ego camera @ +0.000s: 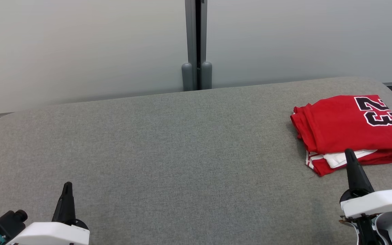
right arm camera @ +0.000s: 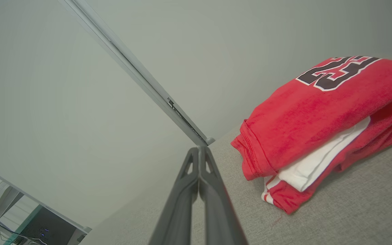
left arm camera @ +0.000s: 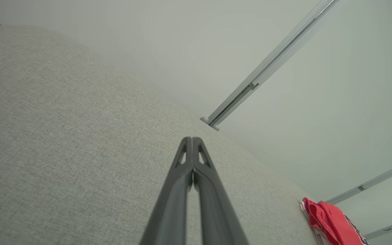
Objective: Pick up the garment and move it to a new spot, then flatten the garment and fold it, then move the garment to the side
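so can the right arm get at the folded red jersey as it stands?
Probably yes. The right gripper, fingers shut, sits just short of the near edge of the folded red jersey, and nothing stands between them on the table. It would have to open first.

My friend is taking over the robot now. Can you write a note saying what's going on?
Left gripper: shut, empty, over the table.
Right gripper: shut, empty, close beside the jersey, not holding it.
The jersey lies folded at the table's right end, number facing up.
Done: it looks folded and set to the side.
Left: probably nothing. Maybe tidy the white layer poking out at the near edge.
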`<state>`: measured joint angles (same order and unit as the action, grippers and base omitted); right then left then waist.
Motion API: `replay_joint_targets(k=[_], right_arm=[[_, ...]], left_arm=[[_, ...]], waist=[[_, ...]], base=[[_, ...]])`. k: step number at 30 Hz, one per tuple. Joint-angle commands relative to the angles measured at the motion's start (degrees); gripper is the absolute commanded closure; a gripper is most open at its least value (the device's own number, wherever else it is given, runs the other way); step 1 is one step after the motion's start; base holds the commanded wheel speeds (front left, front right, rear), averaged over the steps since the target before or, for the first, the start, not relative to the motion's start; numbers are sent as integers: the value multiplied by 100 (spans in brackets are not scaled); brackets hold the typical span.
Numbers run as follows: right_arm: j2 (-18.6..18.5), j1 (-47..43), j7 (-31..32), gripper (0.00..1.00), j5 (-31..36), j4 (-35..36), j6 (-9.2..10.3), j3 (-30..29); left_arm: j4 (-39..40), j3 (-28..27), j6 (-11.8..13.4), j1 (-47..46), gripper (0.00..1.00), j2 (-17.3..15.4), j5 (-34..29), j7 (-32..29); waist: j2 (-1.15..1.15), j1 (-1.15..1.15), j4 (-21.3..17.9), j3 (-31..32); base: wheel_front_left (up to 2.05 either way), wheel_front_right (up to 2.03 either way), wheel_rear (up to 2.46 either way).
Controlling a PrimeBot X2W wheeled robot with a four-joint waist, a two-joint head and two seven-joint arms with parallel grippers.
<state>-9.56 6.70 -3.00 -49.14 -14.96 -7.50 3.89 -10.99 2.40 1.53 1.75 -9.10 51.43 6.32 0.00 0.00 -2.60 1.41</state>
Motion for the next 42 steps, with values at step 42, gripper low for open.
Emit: replay_joint_targets(k=[42], right_arm=[[368, -7, 551, 100, -2477, 103, 1, -626]], left_arm=[[-142, -544, -530, -562, 100, 334, 2342, -737]], waist=[[0, 0, 120, -73]], base=[[0, 0, 0]])
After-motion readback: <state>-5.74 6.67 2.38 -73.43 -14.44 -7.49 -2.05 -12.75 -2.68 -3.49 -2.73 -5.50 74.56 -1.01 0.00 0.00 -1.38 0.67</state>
